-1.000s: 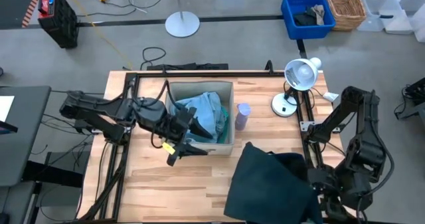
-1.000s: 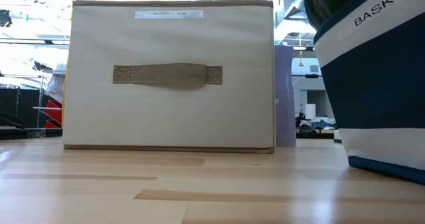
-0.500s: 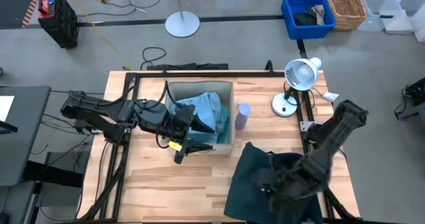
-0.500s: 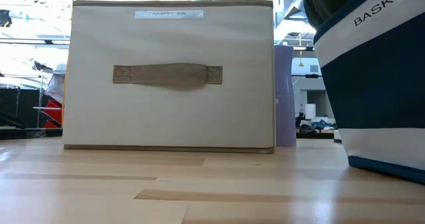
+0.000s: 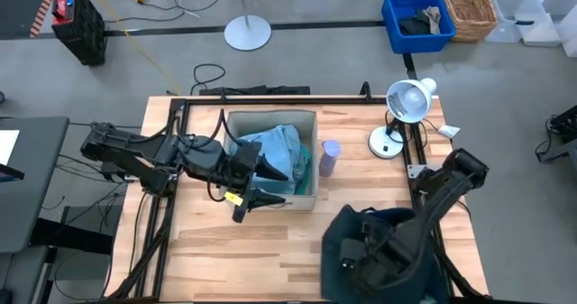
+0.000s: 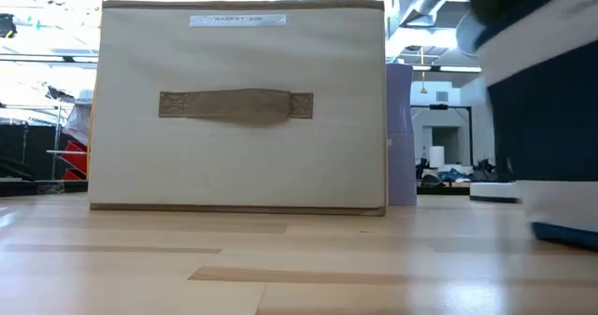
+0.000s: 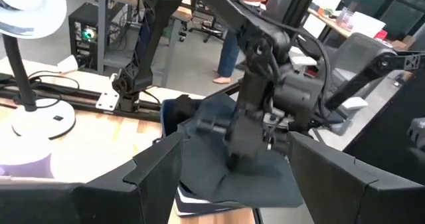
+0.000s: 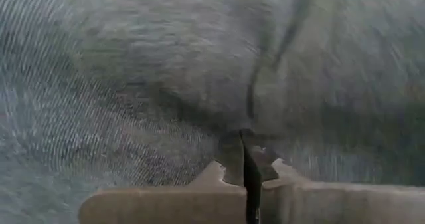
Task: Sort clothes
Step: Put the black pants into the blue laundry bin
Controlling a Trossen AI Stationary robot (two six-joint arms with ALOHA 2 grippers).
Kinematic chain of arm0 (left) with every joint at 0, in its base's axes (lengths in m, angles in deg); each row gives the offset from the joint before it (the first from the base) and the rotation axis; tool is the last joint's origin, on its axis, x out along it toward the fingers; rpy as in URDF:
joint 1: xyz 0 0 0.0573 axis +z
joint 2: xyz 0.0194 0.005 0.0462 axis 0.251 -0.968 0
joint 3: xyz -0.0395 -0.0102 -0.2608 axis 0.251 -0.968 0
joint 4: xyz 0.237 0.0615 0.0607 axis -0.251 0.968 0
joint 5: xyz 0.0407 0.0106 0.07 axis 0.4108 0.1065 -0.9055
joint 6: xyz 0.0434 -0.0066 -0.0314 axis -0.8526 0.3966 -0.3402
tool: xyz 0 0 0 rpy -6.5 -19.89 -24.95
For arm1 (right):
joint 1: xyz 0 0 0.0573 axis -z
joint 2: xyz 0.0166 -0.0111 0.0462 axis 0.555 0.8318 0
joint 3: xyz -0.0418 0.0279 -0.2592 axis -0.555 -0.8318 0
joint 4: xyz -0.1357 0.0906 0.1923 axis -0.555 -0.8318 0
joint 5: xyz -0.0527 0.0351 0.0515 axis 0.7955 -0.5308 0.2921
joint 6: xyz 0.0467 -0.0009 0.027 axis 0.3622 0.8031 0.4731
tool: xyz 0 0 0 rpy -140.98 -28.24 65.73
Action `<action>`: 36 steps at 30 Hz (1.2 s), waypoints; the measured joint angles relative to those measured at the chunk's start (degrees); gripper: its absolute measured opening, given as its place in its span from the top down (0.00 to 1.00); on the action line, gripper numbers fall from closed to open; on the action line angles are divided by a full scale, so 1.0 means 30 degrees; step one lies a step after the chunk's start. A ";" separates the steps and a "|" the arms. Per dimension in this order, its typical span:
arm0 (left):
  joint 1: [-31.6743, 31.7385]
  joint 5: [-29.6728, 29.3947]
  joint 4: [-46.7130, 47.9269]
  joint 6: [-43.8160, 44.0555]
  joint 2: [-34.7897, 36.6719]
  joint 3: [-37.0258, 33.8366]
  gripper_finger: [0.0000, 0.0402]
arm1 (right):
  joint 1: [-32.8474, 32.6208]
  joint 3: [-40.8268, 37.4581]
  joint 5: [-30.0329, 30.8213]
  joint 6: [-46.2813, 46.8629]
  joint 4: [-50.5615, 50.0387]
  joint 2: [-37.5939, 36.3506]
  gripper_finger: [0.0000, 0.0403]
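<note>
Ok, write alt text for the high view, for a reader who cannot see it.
Overhead view of a wooden table: the right gripper reaches into the dark navy bin at the near right, onto dark fabric. The left gripper, open, hovers at the near edge of the beige box, which holds turquoise and blue-grey clothes.

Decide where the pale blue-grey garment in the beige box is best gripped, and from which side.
Grip the raised fold at the top of the pale blue-grey garment, coming straight down: it lies inside the beige box, whose walls block any sideways approach.
</note>
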 joint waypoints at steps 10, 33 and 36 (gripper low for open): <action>-0.0053 0.0102 -0.0019 -0.0695 0.0036 0.0000 0.35 | -0.2560 0.0012 0.2106 0.6067 -0.1562 -0.1683 1.00; -0.0075 0.0399 -0.0009 -0.0789 0.0073 0.0002 0.35 | 0.0005 -0.7019 -0.0543 0.3951 0.5804 0.0534 1.00; -0.0090 0.0563 0.0199 -0.0643 0.0149 0.0000 0.35 | 0.0041 -0.7373 -0.0990 0.4501 0.6354 0.0523 1.00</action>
